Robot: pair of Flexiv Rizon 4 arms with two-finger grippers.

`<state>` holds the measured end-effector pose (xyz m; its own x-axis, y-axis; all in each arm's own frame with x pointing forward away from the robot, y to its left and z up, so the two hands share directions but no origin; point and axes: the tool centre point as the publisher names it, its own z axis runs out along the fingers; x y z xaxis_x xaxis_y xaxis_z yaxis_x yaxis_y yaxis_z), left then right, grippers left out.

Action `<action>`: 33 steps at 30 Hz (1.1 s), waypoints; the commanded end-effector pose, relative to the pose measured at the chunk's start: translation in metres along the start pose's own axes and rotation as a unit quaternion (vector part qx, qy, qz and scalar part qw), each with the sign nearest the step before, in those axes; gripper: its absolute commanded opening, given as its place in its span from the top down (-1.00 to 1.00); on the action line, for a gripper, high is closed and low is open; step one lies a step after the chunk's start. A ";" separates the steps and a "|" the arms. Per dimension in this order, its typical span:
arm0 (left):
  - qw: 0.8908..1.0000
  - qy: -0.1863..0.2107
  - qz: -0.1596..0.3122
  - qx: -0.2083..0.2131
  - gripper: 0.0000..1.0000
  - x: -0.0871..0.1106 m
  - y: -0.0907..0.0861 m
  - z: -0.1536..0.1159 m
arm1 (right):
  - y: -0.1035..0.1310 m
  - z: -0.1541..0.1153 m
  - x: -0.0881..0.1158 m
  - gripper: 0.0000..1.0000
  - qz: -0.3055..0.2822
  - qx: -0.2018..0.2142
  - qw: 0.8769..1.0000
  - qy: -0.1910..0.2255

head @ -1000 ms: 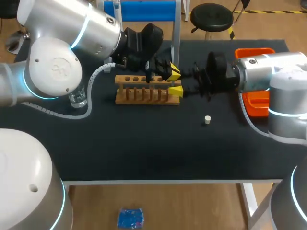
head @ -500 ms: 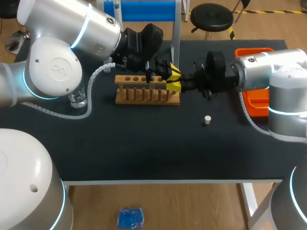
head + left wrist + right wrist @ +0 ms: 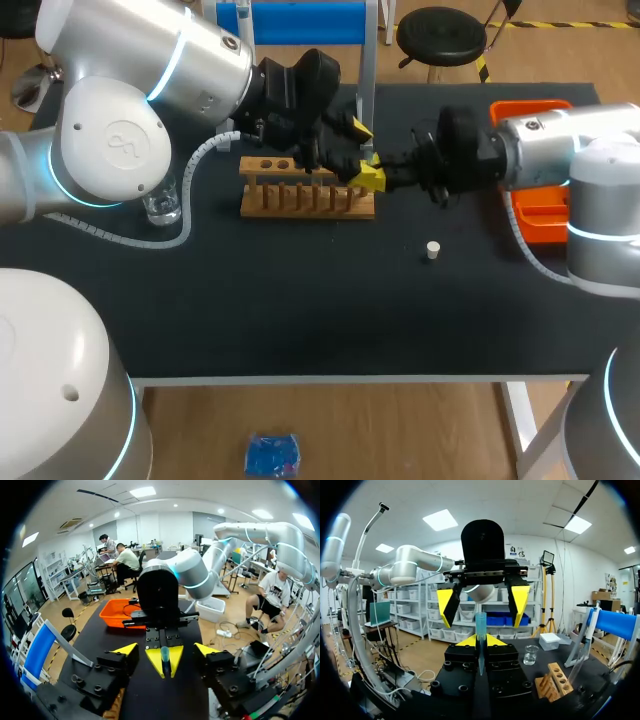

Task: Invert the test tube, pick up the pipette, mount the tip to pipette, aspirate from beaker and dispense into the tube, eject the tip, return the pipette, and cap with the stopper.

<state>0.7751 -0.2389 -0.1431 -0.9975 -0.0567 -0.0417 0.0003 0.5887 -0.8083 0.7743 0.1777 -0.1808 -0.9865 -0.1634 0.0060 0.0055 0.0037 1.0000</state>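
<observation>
Presumably light, rigid, slick and fragile, the pipette tip (image 3: 480,625) was pinched between the closed tips of the right gripper (image 3: 480,641), within the gap of the wide-open, empty left gripper (image 3: 165,649), and was best grasped gently mid-length.

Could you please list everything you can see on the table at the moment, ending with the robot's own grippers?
test tube: one, clear, standing in the rack
pipette tip: one, bluish clear, held between the right gripper's fingers
rack: one, wooden, far middle of the table
beaker: one, clear glass, left of the rack
stopper: one, white, lying right of the rack, nearer the front
tray: one, orange, far right
table: one, black
left gripper: yellow tips, open, facing the pipette tip
right gripper: yellow tips, shut on the pipette tip
</observation>
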 end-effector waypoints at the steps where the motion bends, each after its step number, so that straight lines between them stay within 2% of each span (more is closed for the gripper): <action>1: 1.000 0.000 0.000 0.000 -1.00 -0.001 0.000 0.001 | 0.002 -0.021 0.009 1.00 -0.002 0.004 1.000 -0.008; 14: 1.000 0.000 0.000 0.000 -1.00 -0.001 0.000 0.001 | -0.003 -0.077 0.014 1.00 -0.004 0.026 0.999 -0.039; 25: 1.000 0.000 0.000 0.000 -1.00 -0.001 0.000 0.001 | -0.028 -0.095 0.031 1.00 0.014 0.023 0.999 -0.046; 33: 1.000 0.000 0.000 0.000 -1.00 -0.001 0.000 0.001 | -0.040 -0.117 0.042 1.00 0.018 0.003 0.998 -0.057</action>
<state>0.7752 -0.2389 -0.1431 -0.9975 -0.0567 -0.0417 0.0003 0.5887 -0.8083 0.7578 0.0649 -0.2171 -0.9973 -0.0566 0.0477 0.0462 0.0285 0.9985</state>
